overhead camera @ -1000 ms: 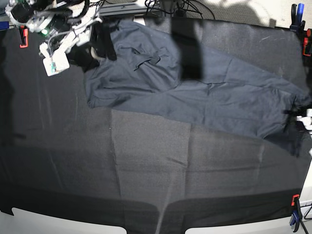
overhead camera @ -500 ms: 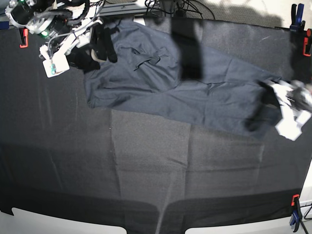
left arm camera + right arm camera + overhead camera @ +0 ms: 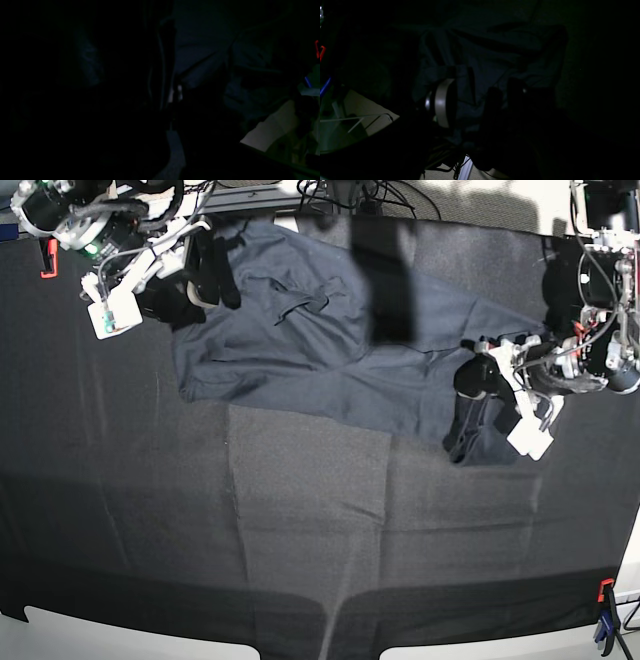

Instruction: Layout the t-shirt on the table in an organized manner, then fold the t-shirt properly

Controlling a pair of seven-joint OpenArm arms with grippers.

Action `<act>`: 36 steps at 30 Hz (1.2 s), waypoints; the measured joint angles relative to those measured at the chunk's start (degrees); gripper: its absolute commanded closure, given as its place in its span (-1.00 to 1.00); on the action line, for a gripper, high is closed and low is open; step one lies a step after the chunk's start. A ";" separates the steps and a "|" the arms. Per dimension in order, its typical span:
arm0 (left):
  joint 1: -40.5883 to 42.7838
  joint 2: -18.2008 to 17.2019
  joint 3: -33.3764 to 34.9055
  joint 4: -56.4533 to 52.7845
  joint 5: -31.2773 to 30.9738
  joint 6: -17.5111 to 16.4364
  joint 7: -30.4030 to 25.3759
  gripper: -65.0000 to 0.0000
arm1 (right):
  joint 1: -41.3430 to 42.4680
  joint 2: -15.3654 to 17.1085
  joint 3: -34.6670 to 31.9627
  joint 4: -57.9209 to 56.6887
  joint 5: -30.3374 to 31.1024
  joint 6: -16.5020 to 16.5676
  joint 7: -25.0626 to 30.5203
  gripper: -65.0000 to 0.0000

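Note:
The dark navy-grey t-shirt lies crumpled across the far half of the table. My left gripper is shut on the shirt's right end, where the fabric bunches and hangs in a fold beneath it. The left wrist view is very dark; there the left gripper is closed with t-shirt cloth around and beyond it. My right gripper stands open over the shirt's upper left end. In the right wrist view the right gripper has its fingers spread above the wrinkled t-shirt, holding nothing.
An orange clamp grips the far left table edge, and an orange and blue clamp the near right corner. Cables lie along the far edge. A dark shadow band crosses the shirt.
My left arm has swung in from the right edge, dragging the shirt's right end leftward so that it now bunches. The right arm has barely moved.

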 measured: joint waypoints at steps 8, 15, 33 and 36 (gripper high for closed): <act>0.17 0.02 0.00 0.00 -3.48 -0.02 1.11 1.00 | 0.00 0.00 0.00 0.00 0.00 0.00 0.02 0.04; 1.60 1.62 -0.04 0.00 -3.26 -0.02 0.83 1.00 | 0.00 -0.02 0.00 0.00 0.00 0.00 0.02 0.04; 0.79 1.53 -0.04 0.00 -25.09 -6.71 8.17 0.17 | 0.00 0.00 0.00 0.00 0.00 0.02 0.02 0.04; -0.92 0.13 0.00 0.00 -20.65 -7.32 7.17 0.17 | 0.00 0.02 0.00 0.00 0.00 0.02 0.02 0.04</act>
